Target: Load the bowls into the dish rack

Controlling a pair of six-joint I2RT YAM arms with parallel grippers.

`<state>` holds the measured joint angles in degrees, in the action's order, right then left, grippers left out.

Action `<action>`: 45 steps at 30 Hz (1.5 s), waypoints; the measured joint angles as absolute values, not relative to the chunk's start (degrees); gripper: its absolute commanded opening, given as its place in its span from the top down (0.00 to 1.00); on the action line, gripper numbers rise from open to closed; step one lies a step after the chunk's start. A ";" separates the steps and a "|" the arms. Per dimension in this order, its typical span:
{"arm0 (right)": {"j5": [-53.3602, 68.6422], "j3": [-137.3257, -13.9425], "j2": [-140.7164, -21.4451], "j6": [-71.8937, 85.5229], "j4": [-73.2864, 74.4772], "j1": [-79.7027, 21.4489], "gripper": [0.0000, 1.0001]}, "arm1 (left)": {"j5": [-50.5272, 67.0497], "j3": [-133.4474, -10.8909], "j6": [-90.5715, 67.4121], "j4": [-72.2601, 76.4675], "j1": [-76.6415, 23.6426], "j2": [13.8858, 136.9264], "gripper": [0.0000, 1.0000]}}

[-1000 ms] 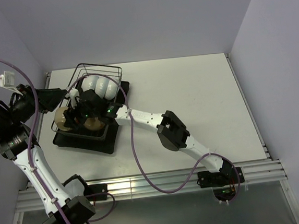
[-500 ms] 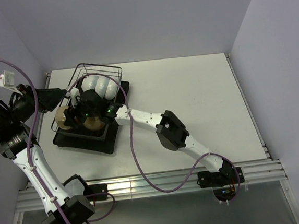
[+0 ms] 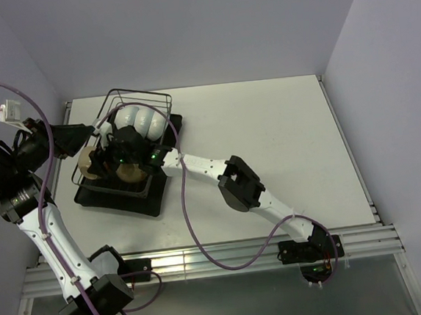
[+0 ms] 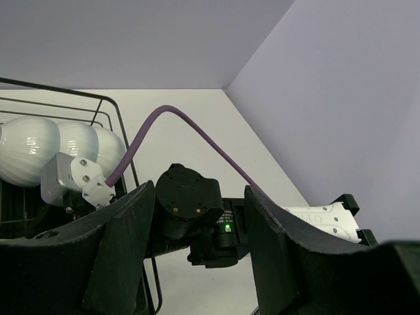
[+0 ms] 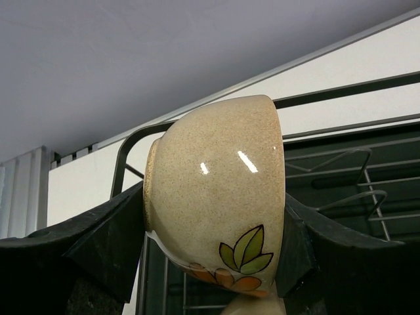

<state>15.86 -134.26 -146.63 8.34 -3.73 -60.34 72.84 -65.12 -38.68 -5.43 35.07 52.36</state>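
Observation:
The dish rack (image 3: 160,101) is a dark wire basket on a black tray at the table's far left. Three white bowls (image 3: 142,121) stand on edge at its far end; they also show in the left wrist view (image 4: 59,147). My right gripper (image 3: 99,163) is over the rack, shut on a tan speckled bowl (image 5: 216,184) with a painted leaf, held on its side above the rack wires (image 5: 341,177). Another tan bowl (image 3: 133,174) lies in the rack under my right wrist. My left gripper (image 3: 90,132) is open and empty at the rack's left rim, pointing at the right wrist (image 4: 190,203).
The right arm's purple cable (image 3: 190,218) loops over the table in front of the rack. The left wall is close beside the rack. The table's right half (image 3: 282,136) is bare white surface, with a metal rail (image 3: 240,247) along the near edge.
My right gripper with the tan bowl has shifted slightly toward the rack's far left. The left arm has not moved.

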 measured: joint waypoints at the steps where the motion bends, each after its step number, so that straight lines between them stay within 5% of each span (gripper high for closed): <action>1: 15.66 -134.28 -146.67 8.34 -3.90 -60.31 0.46 | 72.84 -65.12 -38.68 -5.43 35.07 52.36 0.38; 14: 13.91 -134.28 -147.09 9.74 -5.28 -59.90 0.24 | 72.84 -65.10 -39.24 -4.93 35.07 52.36 0.37; 21: 12.34 -134.28 -147.48 10.02 -6.90 -59.33 0.02 | 72.84 -64.84 -40.25 -3.70 35.07 52.38 0.37; 45: 8.56 -134.26 -148.31 7.97 -7.68 -56.73 0.00 | 73.25 -64.84 -40.14 -3.33 35.07 52.82 0.37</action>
<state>8.56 -134.26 -148.31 7.97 -7.68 -56.73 73.25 -64.84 -40.14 -3.33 35.07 52.82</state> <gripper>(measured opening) 0.997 0.634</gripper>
